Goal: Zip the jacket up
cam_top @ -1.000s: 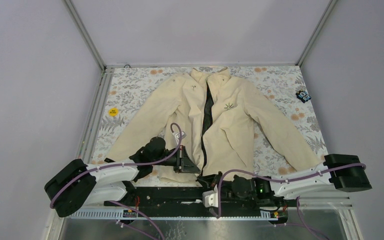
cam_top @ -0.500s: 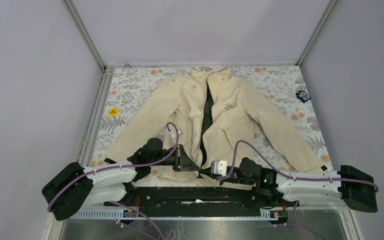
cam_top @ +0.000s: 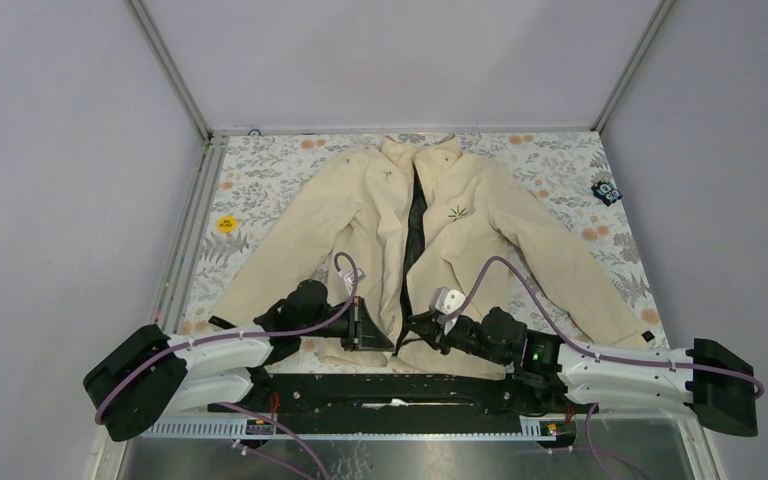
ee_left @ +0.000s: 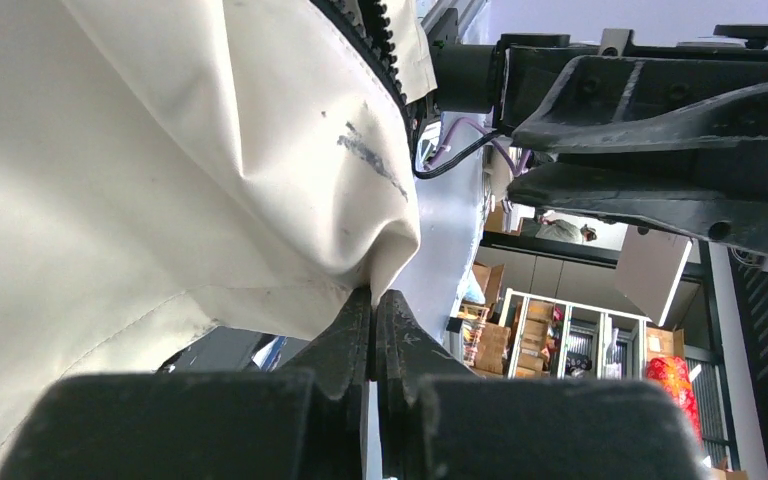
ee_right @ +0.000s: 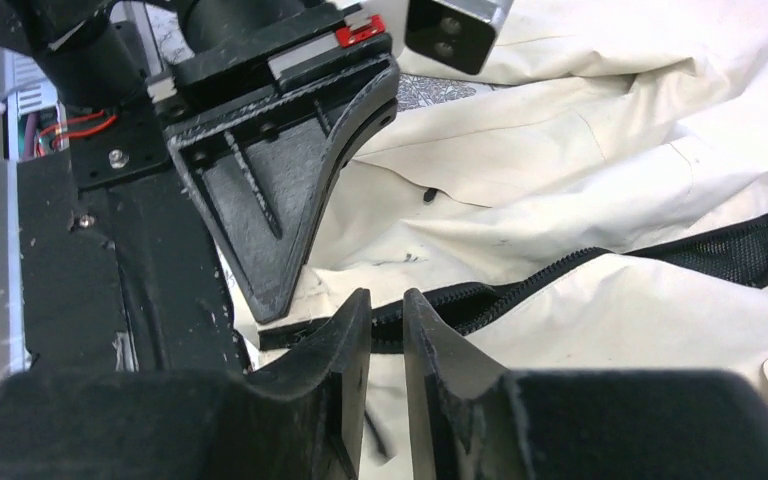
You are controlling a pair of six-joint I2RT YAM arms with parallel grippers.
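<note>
The cream-beige jacket (cam_top: pixel 460 240) lies face up on the floral table, front open, with its dark zipper (cam_top: pixel 412 235) running down the middle. My left gripper (cam_top: pixel 378 335) is shut on the jacket's bottom hem beside the zipper; the left wrist view shows the fabric (ee_left: pixel 160 180) pinched at the fingertips (ee_left: pixel 360 315). My right gripper (cam_top: pixel 415 330) is just right of it at the zipper's lower end. In the right wrist view its jaws (ee_right: pixel 387 310) stand slightly apart, with the dark zipper teeth (ee_right: pixel 480 300) between and beyond them and nothing gripped.
A yellow round sticker (cam_top: pixel 225 224) lies on the table's left. A small dark object (cam_top: pixel 608 190) sits at the right edge. A black rail (cam_top: pixel 360 385) runs along the near edge between the arm bases. Metal frame posts stand at the back corners.
My right arm has swung up from the near rail to the jacket's bottom hem, and its gripper now sits at the zipper's lower end. My left gripper has stayed on the hem.
</note>
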